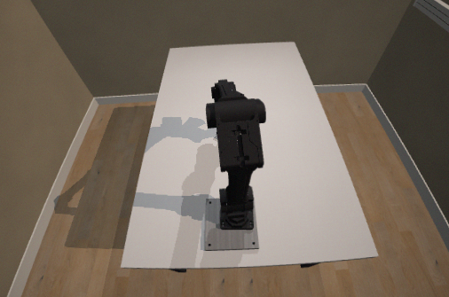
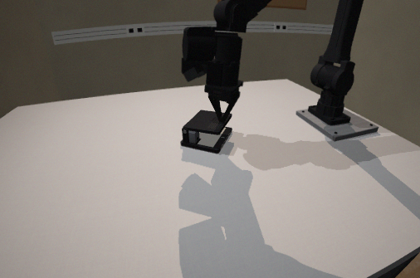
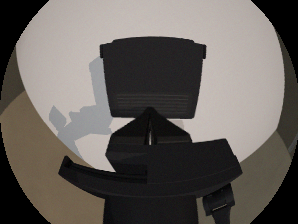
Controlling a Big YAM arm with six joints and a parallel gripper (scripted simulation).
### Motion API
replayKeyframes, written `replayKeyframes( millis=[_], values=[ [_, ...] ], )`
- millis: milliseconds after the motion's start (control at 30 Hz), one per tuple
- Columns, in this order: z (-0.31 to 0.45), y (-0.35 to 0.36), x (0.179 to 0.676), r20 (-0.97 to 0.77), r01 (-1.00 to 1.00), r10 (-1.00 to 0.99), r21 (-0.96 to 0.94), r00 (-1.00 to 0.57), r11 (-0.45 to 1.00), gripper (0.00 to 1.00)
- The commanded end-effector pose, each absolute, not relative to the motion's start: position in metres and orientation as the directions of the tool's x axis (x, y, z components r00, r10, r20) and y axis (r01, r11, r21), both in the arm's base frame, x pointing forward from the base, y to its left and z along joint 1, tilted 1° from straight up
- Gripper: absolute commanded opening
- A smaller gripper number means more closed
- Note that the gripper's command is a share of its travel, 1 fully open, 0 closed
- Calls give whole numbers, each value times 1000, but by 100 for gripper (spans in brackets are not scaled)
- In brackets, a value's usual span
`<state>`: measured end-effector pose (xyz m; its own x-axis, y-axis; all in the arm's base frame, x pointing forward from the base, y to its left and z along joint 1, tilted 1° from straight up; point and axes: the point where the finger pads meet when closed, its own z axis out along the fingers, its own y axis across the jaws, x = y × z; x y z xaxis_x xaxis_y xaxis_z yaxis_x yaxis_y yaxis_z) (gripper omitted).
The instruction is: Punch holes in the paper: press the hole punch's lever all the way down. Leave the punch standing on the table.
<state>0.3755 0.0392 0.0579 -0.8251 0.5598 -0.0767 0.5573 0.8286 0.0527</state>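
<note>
A small black hole punch (image 2: 204, 134) stands on the white table, with a pale sheet of paper (image 2: 208, 140) showing in its slot. Its flat black lever (image 2: 207, 121) lies low over the base. My gripper (image 2: 221, 119) points straight down, shut with nothing between the fingers, and its tips touch the near edge of the lever. In the wrist view the lever (image 3: 152, 78) fills the middle and my closed fingertips (image 3: 150, 137) rest on its ribbed lower edge. In the top view my arm (image 1: 236, 137) hides the punch.
The arm's base (image 2: 335, 122) is bolted on a grey plate at the table's right side. The table's edges are far from the punch.
</note>
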Motion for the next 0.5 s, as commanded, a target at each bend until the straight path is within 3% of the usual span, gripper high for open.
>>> replayKeyframes(
  millis=[0, 467],
  values=[
    [19, 47, 359, -13, 553, 553, 8, -833, 833, 0],
    [15, 49, 355, -13, 553, 553, 8, -833, 833, 0]
  ],
)
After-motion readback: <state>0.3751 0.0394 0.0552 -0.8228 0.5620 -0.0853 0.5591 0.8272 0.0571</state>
